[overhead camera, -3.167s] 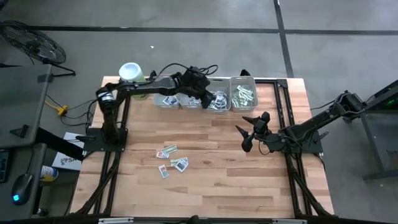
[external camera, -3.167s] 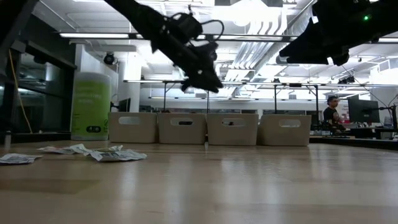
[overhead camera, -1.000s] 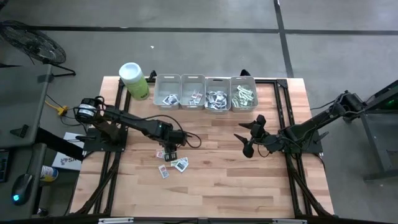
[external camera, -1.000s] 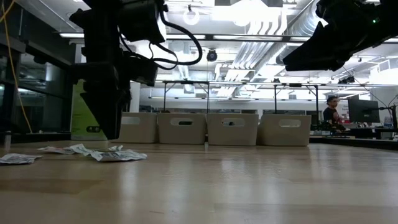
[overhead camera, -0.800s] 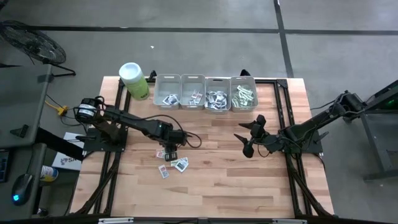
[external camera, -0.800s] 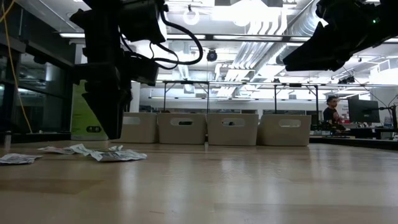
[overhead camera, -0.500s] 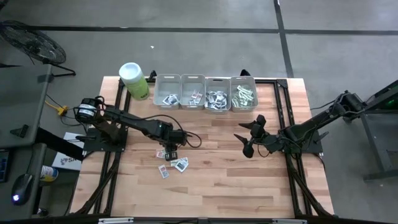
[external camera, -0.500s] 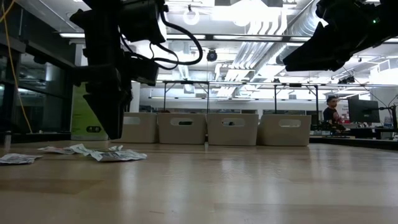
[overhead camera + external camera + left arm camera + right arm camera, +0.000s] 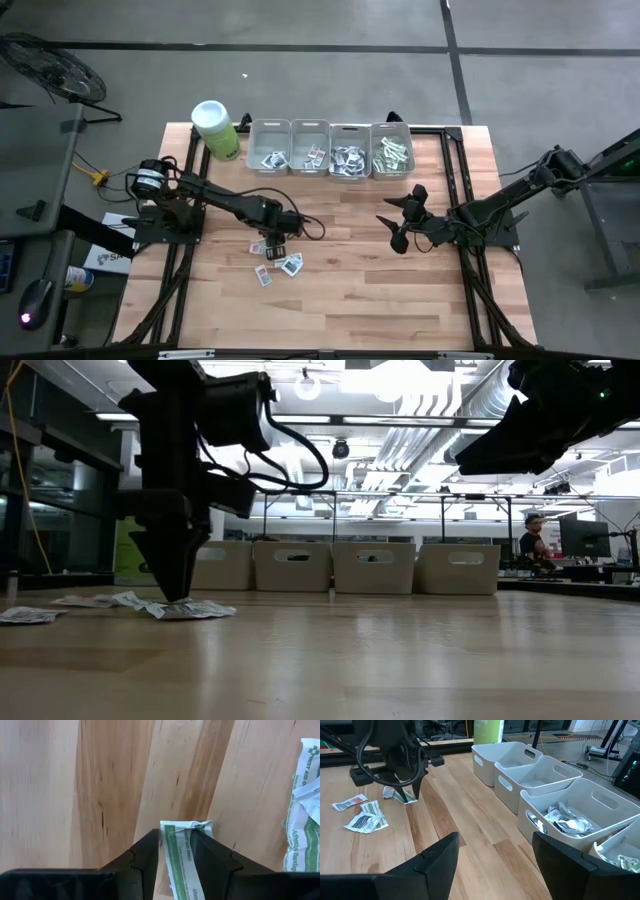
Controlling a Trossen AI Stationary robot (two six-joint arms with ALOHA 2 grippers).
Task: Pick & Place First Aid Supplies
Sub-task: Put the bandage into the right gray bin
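The left gripper (image 9: 178, 598) has been lowered since a moment ago. Before, its tips were held above the counter (image 9: 400, 290); now they are down at the wood, in the left part of the low view. In the left wrist view, a green-and-white strip (image 9: 182, 857) is seen lying between the two fingers (image 9: 142, 862). The fingers are set on each side of it but are not yet squeezed tight, so the strip is not lifted.

More loose packets (image 9: 285, 263) are spread near it, left of the middle in the high view. The grey bins (image 9: 330, 150) are lined up at the upper middle, with packets already inside.

The right gripper (image 9: 400, 222) is kept waiting at the right of the middle, its fingers spread wide and empty.

It looks like a pinch and a lift are needed next.
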